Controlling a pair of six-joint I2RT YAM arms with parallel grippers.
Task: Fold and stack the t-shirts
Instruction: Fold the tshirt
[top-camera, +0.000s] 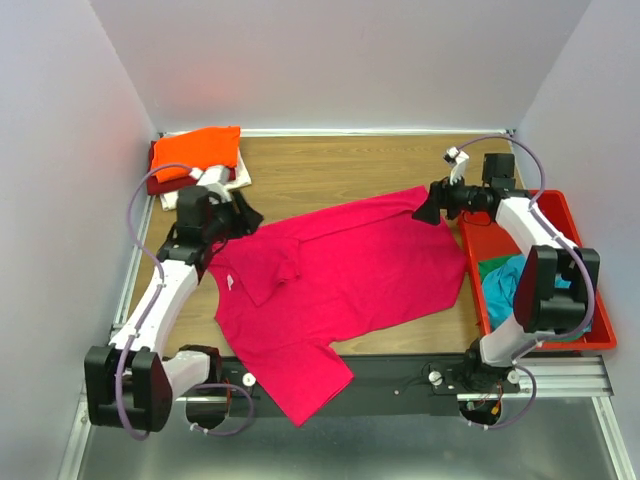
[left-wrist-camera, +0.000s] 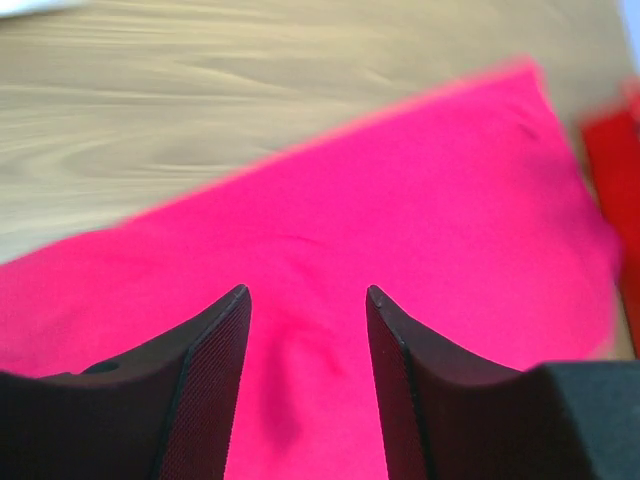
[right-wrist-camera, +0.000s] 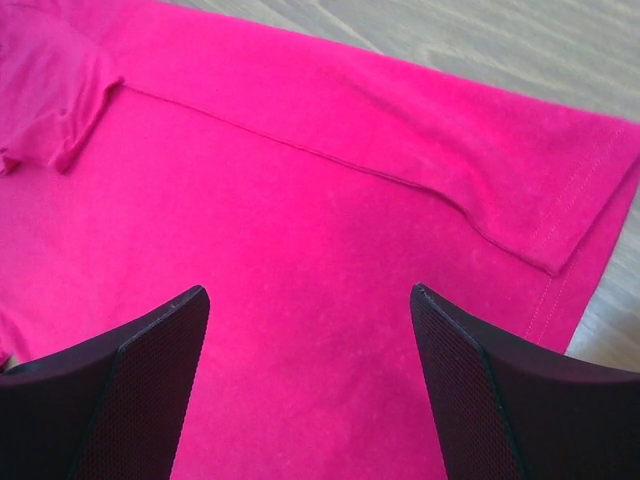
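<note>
Over opposite sides of the pink shirt (top-camera: 340, 270), the left gripper (left-wrist-camera: 305, 295) and right gripper (right-wrist-camera: 310, 295) hover open, empty; each should pinch one edge squarely.

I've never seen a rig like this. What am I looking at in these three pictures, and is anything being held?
Two robot arms are bolted at the near edge of a wooden table. The wide picture looks down from above and behind them. The other two come from a camera on each wrist, so the dark prongs at the bottom are that arm's own tool. A pink-red t-shirt lies spread out mid-table. A stack of folded shirts, orange on top, sits in the far left corner. A red tray on the right holds teal cloth. The left tool and right tool both stand open above the pink-red t-shirt, holding nothing.
</note>
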